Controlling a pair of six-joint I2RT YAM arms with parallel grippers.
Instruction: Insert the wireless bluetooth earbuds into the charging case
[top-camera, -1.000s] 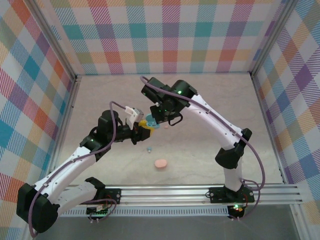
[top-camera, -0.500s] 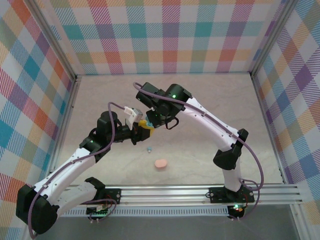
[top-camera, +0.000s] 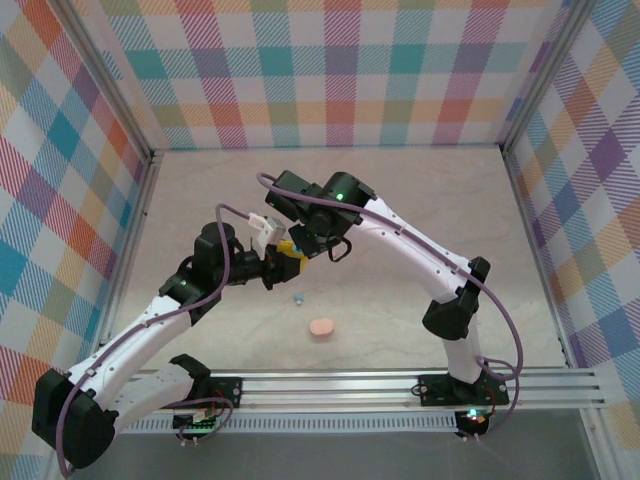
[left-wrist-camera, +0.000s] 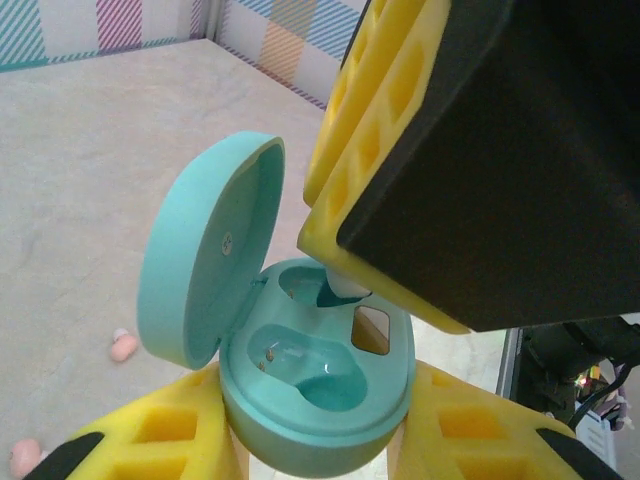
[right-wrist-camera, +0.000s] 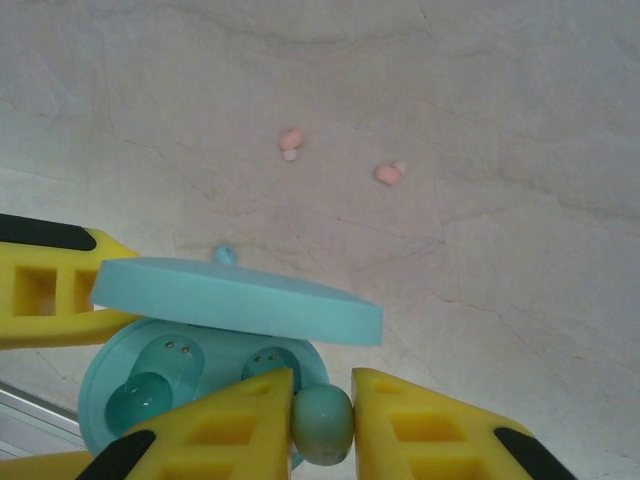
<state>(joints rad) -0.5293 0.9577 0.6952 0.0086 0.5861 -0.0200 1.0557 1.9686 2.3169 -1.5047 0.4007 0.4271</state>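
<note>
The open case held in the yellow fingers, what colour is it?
The case is teal all over; the left wrist view shows it best.

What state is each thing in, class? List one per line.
Teal oval plastic charging case: lid open, gripped by part-open left gripper.
Light blue plastic earbud: pinched in part-open right gripper, over the case.
Two pale pink earbuds: loose on table.
Pink oval case: closed, on table.

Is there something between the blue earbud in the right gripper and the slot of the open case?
Nothing visible does. The lid of the case stands swung aside, and the earbud in the right gripper is right at the mouth of the slot.
</note>
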